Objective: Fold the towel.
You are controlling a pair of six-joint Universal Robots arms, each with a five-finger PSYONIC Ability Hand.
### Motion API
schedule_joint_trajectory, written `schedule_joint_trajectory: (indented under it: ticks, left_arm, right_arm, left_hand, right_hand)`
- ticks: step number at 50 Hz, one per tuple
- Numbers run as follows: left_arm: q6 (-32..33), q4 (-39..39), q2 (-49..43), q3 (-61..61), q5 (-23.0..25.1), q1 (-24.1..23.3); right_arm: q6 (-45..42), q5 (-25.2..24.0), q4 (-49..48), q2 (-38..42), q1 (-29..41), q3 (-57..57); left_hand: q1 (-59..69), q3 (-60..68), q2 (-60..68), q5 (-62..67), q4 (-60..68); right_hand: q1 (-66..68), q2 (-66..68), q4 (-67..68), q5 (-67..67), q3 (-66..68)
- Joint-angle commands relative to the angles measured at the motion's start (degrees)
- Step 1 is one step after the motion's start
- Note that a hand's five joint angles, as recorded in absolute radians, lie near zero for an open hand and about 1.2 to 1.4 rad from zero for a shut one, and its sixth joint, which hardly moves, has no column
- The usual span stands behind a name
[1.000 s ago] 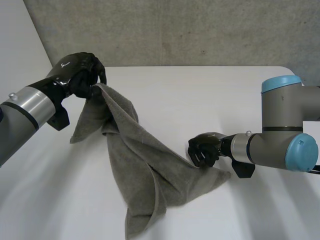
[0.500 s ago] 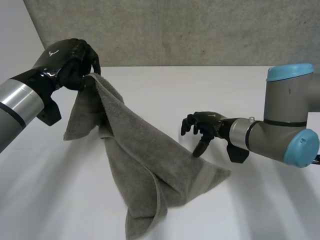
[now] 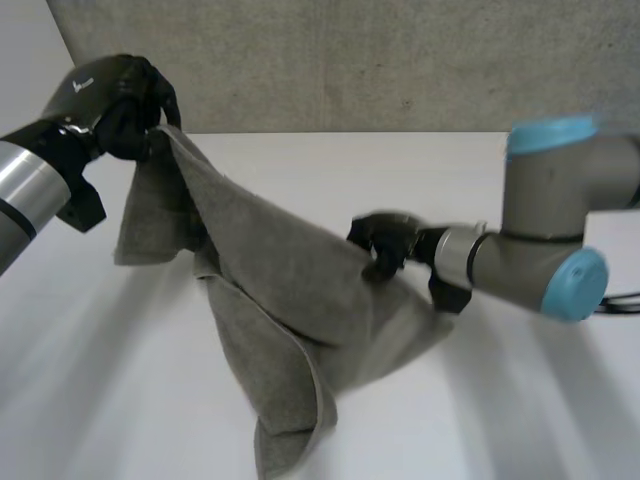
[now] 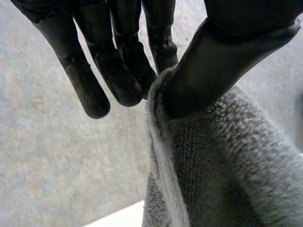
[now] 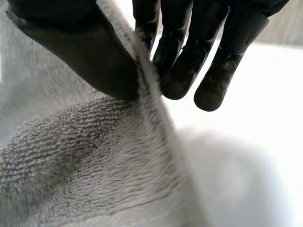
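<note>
Head view shows the grey towel (image 3: 270,300) stretched slantwise from the raised left hand (image 3: 110,95), which pinches its top corner, down to the right hand (image 3: 380,245), now pinching its side edge after hovering open half a second ago; its tail drapes onto the white surface (image 3: 300,170).

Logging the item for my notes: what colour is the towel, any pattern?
The towel is plain grey-brown, no pattern; the head view shows it best.
</note>
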Motion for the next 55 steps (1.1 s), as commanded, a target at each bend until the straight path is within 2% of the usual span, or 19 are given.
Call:
schedule_joint_trajectory:
  ticks: [1,3,4,6,9,14,18,26,28,31,33,37,39,42,44,51,52,53,55]
  left_arm:
    - [0.1,3.7,-6.9,6.7,-0.5,-0.6]
    - [0.1,3.5,-12.7,16.2,-1.1,-1.5]
    - [0.1,3.5,-12.7,16.3,-1.1,-1.5]
    - [0.6,3.8,-17.0,26.6,-2.0,-3.1]
    - [0.7,5.7,-19.0,36.0,-4.3,-4.3]
    - [0.6,13.5,-19.8,45.3,-10.2,-4.4]
    - [0.7,17.0,-19.7,46.5,-10.9,-4.3]
    - [0.9,15.5,-19.6,34.5,-6.3,-3.0]
    - [1.0,15.5,-19.5,25.7,-1.9,-1.4]
    - [1.4,15.5,-19.4,21.2,0.4,-0.8]
    - [4.0,15.6,-19.3,12.6,4.6,-0.6]
    - [9.3,16.0,-19.7,5.3,7.8,-0.6]
    - [16.4,15.8,-20.7,-0.2,9.6,-0.7]
    - [20.1,15.6,-21.5,-2.2,9.7,-0.7]
    - [26.5,15.0,-22.9,-4.6,9.7,-0.8]
    - [30.1,14.3,-23.0,-6.2,9.1,-0.5]
    - [30.1,14.1,-22.7,-6.2,9.0,-0.3]
    - [30.1,14.1,-22.7,-6.2,9.0,-0.3]
    - [30.1,13.7,-22.2,-6.3,8.8,0.4]
  right_arm:
    - [-1.9,0.5,3.1,0.4,-2.4,-16.8]
    - [-4.7,2.3,3.1,4.0,-2.4,-30.8]
    - [-4.8,2.3,3.1,4.0,-2.4,-30.9]
    - [-7.6,6.4,2.8,6.0,-2.3,-44.1]
    - [-9.2,10.3,0.7,7.2,-2.2,-54.5]
    - [-9.2,14.2,-6.3,7.1,-1.6,-59.4]
    - [-9.8,14.6,-7.2,6.5,-1.0,-58.6]
    - [-16.0,13.4,3.7,6.2,-0.7,-51.5]
    - [-22.0,11.9,10.7,6.0,-0.7,-46.1]
    - [-25.2,8.5,15.6,5.7,-1.4,-37.9]
    - [-26.3,7.0,17.0,5.1,-1.5,-32.9]
    - [-26.6,5.9,16.0,3.0,-2.3,-22.5]
    - [-26.7,6.1,11.5,1.6,-3.0,-12.8]
    - [-26.7,6.5,6.9,-0.5,-3.2,-4.5]
    - [-26.7,6.8,5.0,-2.0,-3.6,-0.8]
    - [-26.6,7.3,-1.2,-5.8,-4.5,10.6]
    - [-26.6,7.6,-2.5,-6.5,-4.7,12.9]
    - [-26.6,7.6,-2.5,-6.5,-4.7,12.9]
    - [-26.6,8.7,-5.2,-7.6,-5.1,17.3]
  left_hand:
    - [7.8,3.7,3.5,7.9,1.9]
    - [7.8,3.7,3.5,7.9,1.9]
    - [7.8,3.7,3.5,7.9,1.9]
    - [7.8,3.7,3.5,7.9,1.9]
    - [7.8,3.7,3.5,7.9,1.9]
    - [7.8,3.7,3.5,7.9,1.9]
    - [7.8,3.7,3.5,7.9,1.9]
    - [7.8,3.7,3.5,7.9,1.9]
    - [7.8,3.7,3.5,7.9,1.9]
    - [7.8,3.7,3.5,7.9,1.9]
    - [7.8,3.7,3.5,7.9,1.9]
    - [7.8,3.7,3.5,7.9,1.9]
    - [7.8,3.7,3.5,7.9,1.9]
    - [7.8,3.7,3.5,7.9,1.9]
    - [7.8,3.7,3.5,7.9,1.9]
    - [7.8,3.7,3.5,7.9,1.9]
    - [7.8,3.7,3.5,7.9,1.9]
    - [7.8,3.7,3.5,7.9,1.9]
    - [7.8,3.7,3.5,7.9,1.9]
  right_hand:
    - [4.0,5.0,3.6,3.6,4.0]
    - [4.0,5.0,3.6,3.6,4.0]
    - [4.0,5.0,3.6,3.6,4.0]
    - [4.0,5.0,3.6,3.6,4.0]
    - [4.0,5.0,3.6,3.6,4.0]
    - [4.0,5.0,3.6,3.6,4.0]
    - [4.0,5.0,3.6,3.6,4.0]
    - [4.0,5.0,3.6,3.6,4.0]
    - [4.0,5.0,3.6,3.6,4.0]
    - [4.0,5.0,3.6,3.6,4.0]
    - [4.0,5.0,3.6,3.6,4.0]
    - [4.0,5.0,3.6,3.6,4.0]
    - [4.0,5.0,3.6,3.6,4.0]
    - [4.0,5.0,3.6,3.6,4.0]
    - [4.0,5.0,3.6,3.6,4.0]
    - [4.0,5.0,3.6,3.6,4.0]
    - [-5.3,-4.3,-5.7,-5.7,-5.2]
    - [-5.4,-4.4,-5.8,-5.8,-5.3]
    - [-32.5,-31.5,-32.9,-32.9,-32.5]
